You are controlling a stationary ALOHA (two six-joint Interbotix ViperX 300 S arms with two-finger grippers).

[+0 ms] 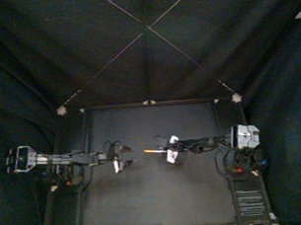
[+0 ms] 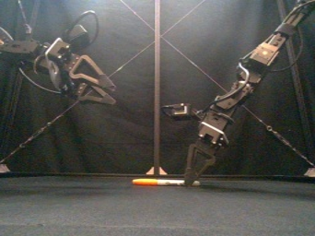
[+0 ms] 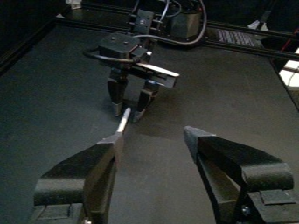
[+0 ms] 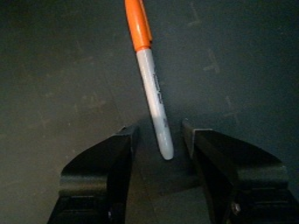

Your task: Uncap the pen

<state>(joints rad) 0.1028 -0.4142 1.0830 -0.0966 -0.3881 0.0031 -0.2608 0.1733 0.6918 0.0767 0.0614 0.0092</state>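
1. The left hand (image 2: 101, 90) hangs high above the left part of the desk (image 2: 74, 207), well clear of its surface and touching nothing. Its jaws are spread wide apart and hold nothing. In its own wrist view the left hand (image 3: 152, 136) points along the desk toward the other arm, with the pen (image 3: 121, 124) lying ahead of it.

2. From above, the left hand (image 1: 116, 165) is just left of the desk's middle, near the pen's capped end but apart from it.

3. The pen (image 2: 160, 182) lies flat on the desk near the middle, running left to right. Its orange cap (image 2: 145, 182) is on and points toward the left arm. The pale grey barrel (image 2: 175, 182) points toward the right arm. From above, the pen (image 1: 154, 152) lies between the two hands.

4. The right hand (image 2: 194, 175) is lowered to the desk at the barrel's right end. In its wrist view the right hand (image 4: 163, 131) straddles the tip of the barrel (image 4: 155, 96), one jaw on each side. A narrow dark gap shows between each jaw and the barrel, so the jaws are parted and not yet gripping it. The cap (image 4: 136, 22) lies well beyond the jaws.

5. From above, the right hand (image 1: 174, 154) is just right of the middle.
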